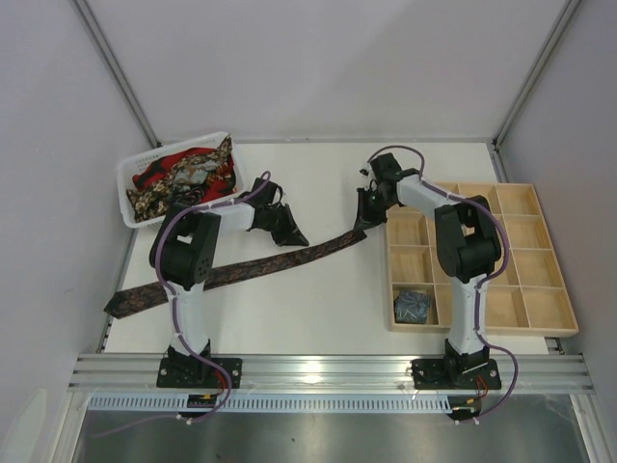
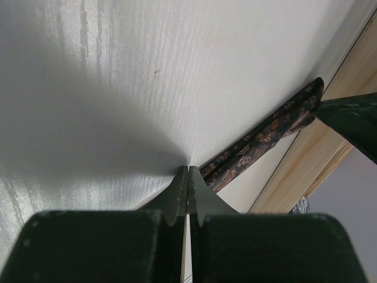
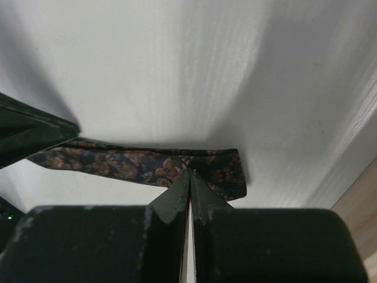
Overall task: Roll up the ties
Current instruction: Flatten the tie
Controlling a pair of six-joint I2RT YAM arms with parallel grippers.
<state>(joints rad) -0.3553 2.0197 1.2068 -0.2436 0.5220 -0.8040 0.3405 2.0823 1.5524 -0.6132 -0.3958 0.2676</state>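
Note:
A long dark brown patterned tie (image 1: 241, 270) lies flat, slanting across the table from the near left to the middle. My right gripper (image 1: 364, 216) is shut on its folded narrow end (image 3: 224, 168), tips (image 3: 189, 172) at the far edge of the fabric. The left gripper (image 1: 287, 231) is also shut, with nothing between its fingers. Its tips (image 2: 188, 168) rest on the table right beside the tie's edge (image 2: 259, 141). The wide pointed end (image 1: 120, 305) reaches the table's left border.
A white basket (image 1: 123, 191) at the back left holds several loose ties in red, gold and black. A wooden compartment tray (image 1: 501, 329) stands on the right, with one rolled grey-blue tie (image 1: 415, 305) in its near left cell. Walls close in the back and both sides.

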